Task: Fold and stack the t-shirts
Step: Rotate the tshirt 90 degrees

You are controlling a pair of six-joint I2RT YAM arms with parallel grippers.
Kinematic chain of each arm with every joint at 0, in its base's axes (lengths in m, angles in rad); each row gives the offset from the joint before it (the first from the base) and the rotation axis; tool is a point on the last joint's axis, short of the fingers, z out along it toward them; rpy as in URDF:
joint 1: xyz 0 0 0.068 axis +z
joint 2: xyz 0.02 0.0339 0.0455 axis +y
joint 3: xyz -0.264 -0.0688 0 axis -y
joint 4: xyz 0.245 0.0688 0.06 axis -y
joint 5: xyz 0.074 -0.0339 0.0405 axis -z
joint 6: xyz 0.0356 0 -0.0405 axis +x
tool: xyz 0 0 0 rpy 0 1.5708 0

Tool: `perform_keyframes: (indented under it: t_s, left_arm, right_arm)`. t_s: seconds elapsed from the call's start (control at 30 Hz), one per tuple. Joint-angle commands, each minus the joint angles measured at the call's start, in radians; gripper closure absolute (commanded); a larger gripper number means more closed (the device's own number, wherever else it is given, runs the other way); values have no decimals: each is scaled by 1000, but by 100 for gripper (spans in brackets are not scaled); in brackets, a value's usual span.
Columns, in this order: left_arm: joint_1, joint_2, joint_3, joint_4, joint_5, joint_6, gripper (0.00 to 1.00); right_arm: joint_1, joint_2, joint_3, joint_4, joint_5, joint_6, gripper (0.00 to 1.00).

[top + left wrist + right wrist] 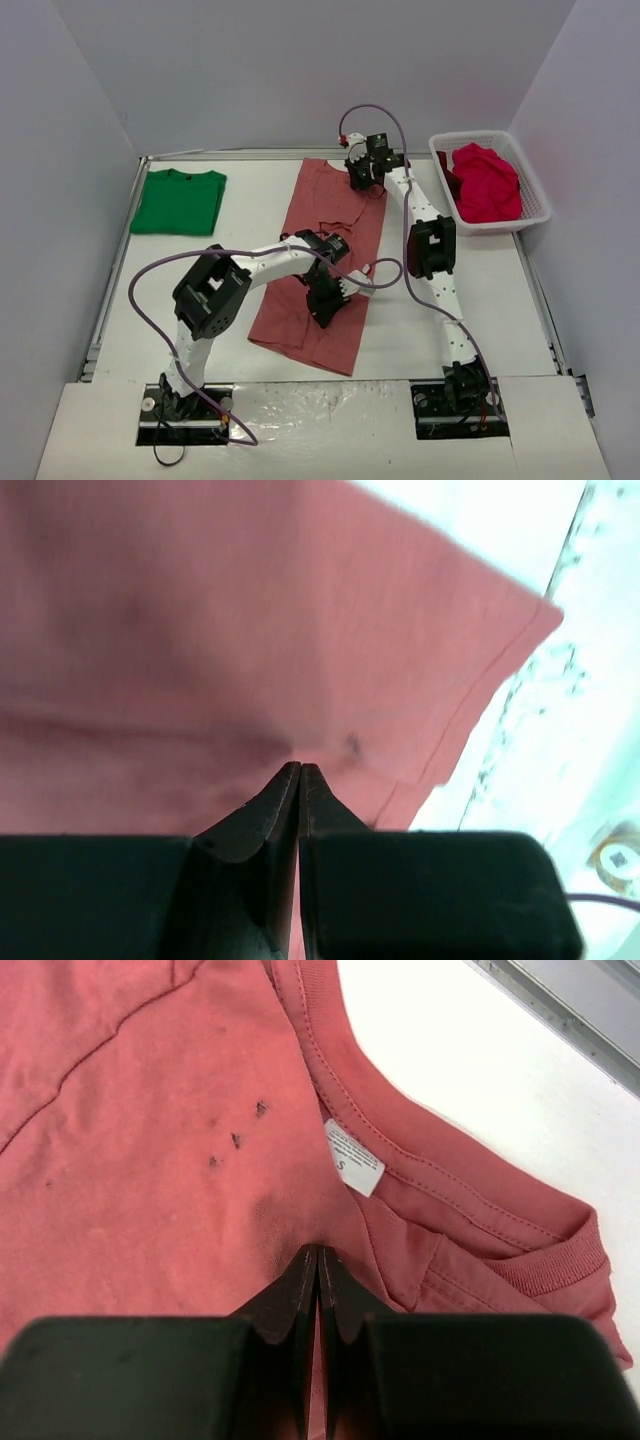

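A salmon-pink t-shirt [335, 225] lies lengthwise down the middle of the table, partly folded in on itself. My left gripper [324, 312] is over its near half. In the left wrist view that gripper [300, 766] is shut, its tips empty just over the pink t-shirt [200, 630] near a hem corner. My right gripper [362, 180] is at the far, collar end. There it [318, 1249] is shut on puckered pink t-shirt cloth [150, 1160] just below the white size label [353, 1157]. A green t-shirt [179, 201] lies folded at the back left. Crimson t-shirts [487, 183] are heaped in the basket.
A white lattice basket [535, 195] stands at the back right against the table's raised metal edge [230, 156]. Purple cables loop from both arms over the table. Grey walls close in on the left, back and right.
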Motion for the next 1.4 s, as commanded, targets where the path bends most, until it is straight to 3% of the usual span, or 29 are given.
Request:
perform_keyframes:
  t_s: [0.0, 0.17, 0.3, 0.5, 0.6, 0.77, 1.03, 1.37]
  left_arm:
    - [-33, -19, 54, 33, 46, -40, 98]
    - [-13, -170, 72, 142, -77, -103, 98]
    - [67, -268, 91, 180, -158, -132, 98]
    - [307, -326, 97, 257, -293, -220, 98]
    - [433, -345, 74, 300, -317, -246, 98]
    - [504, -345, 45, 314, -449, -264, 98]
    - [515, -423, -6, 323, -442, -263, 98]
    - [516, -458, 5, 294, -434, -249, 97]
  right_arm:
    - [8, 9, 38, 24, 9, -4, 100]
    - [8, -146, -127, 58, 66, -30, 100]
    - [13, -354, -313, 78, 97, -21, 100]
    - [38, -643, -721, 60, 45, -4, 100]
    - [68, -730, -841, 26, 51, -22, 100]
    - [130, -722, -959, -129, 39, -59, 100]
    - [199, -738, -1103, -152, 49, -64, 100]
    - [194, -677, -1168, -152, 198, -88, 100]
